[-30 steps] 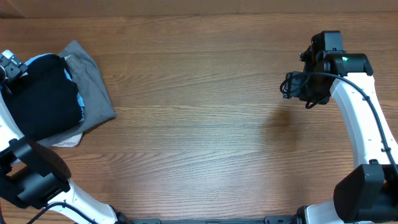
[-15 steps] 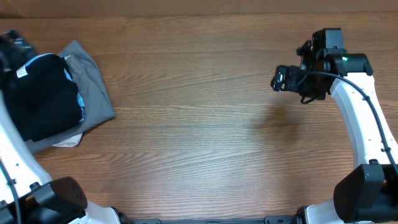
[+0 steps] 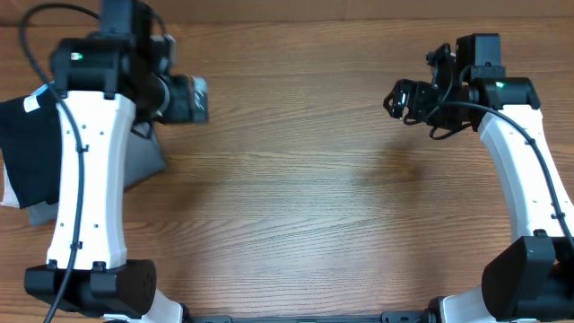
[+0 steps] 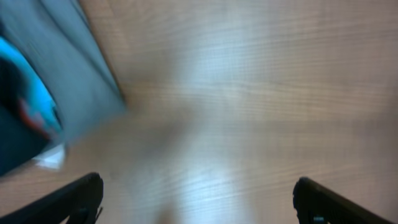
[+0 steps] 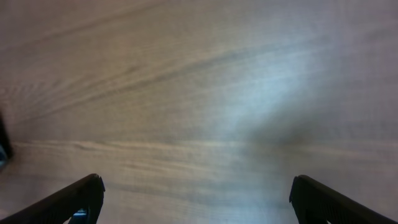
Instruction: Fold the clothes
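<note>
A stack of folded clothes lies at the table's far left: a black garment on top of a grey one, partly hidden by my left arm. The left wrist view shows the grey cloth and a blue edge, blurred. My left gripper is open and empty, just right of the stack above bare wood. My right gripper is open and empty over bare wood at the right. Both wrist views show the fingertips wide apart.
The wooden table runs across the whole view. My left arm's white links pass over the right part of the clothes stack. My right arm stands along the right side.
My left arm has swung from the far left edge to the right, ending just past the clothes stack. My right gripper has shifted slightly left.
</note>
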Available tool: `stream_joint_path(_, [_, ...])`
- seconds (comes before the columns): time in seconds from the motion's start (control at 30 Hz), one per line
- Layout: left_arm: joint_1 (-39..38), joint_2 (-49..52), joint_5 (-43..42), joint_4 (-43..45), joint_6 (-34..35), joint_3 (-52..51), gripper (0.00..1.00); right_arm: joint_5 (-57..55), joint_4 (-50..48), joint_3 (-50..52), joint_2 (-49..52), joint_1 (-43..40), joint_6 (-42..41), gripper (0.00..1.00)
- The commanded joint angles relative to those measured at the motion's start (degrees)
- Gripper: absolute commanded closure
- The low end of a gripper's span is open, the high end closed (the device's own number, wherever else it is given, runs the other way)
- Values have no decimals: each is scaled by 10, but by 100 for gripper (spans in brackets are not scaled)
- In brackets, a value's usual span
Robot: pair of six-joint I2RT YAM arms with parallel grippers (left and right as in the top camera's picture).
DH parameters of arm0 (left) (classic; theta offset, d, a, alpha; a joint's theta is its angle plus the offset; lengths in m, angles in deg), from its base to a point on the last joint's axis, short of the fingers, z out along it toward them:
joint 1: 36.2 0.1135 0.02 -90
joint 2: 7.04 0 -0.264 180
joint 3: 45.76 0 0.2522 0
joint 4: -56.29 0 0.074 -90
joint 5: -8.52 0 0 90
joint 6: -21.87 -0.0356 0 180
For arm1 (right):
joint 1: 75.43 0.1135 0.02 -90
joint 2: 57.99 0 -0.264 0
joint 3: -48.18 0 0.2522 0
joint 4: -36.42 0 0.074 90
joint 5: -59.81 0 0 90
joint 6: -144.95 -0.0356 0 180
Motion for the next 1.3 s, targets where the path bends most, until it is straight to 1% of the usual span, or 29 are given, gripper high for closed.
stream_joint_path(0.0, [-19,-2,13,-30,15,4,0,2,20,-5,-26,-21,-15,0])
stream_joint_path(0.1, [-28,-2,24,-61,32,4,0,1,35,-4,-59,-37,-17,0])
stream_joint_path(0.17, [-31,-9,21,-60,50,-6,0,-4,49,-4,-85,-42,-17,0])
stream_joint_path(0.27, [-36,-29,25,-60,59,-29,0,-52,72,0,-129,-42,-17,0])
stream_joint_path(0.3, [-39,-42,33,-60,61,-42,0,-60,77,6,-146,-42,-17,0])
stream_joint_path(0.4, [-55,-94,92,-44,92,-94,0,-62,65,46,-204,-42,-17,0])
stream_joint_path(0.5, [-84,-174,130,21,111,-171,0,-72,21,112,-275,-42,-40,0])
stream_joint_path(0.57, [-107,-241,129,85,108,-234,0,-94,-21,174,-337,-42,-61,0])
stream_joint_path(0.63, [-129,-310,137,151,106,-300,0,-101,-54,228,-393,-42,-63,0])
stream_joint_path(0.67, [-142,-363,153,203,107,-352,0,-120,-73,269,-438,-42,-62,0])
stream_joint_path(0.77, [-146,-444,190,294,107,-441,0,-171,-89,327,-513,-42,-62,0])
stream_joint_path(0.87, [-145,-494,214,352,107,-509,0,-194,-68,346,-550,-42,-62,0])
stream_joint_path(1.0, [-145,-508,212,370,109,-549,0,-194,-31,346,-556,-42,-62,0])
stream_joint_path(1.13, [-145,-494,212,340,109,-551,0,-194,-10,346,-555,-42,-62,0])
stream_joint_path(1.27, [-145,-475,212,334,109,-551,0,-194,-8,346,-555,-42,-62,0])
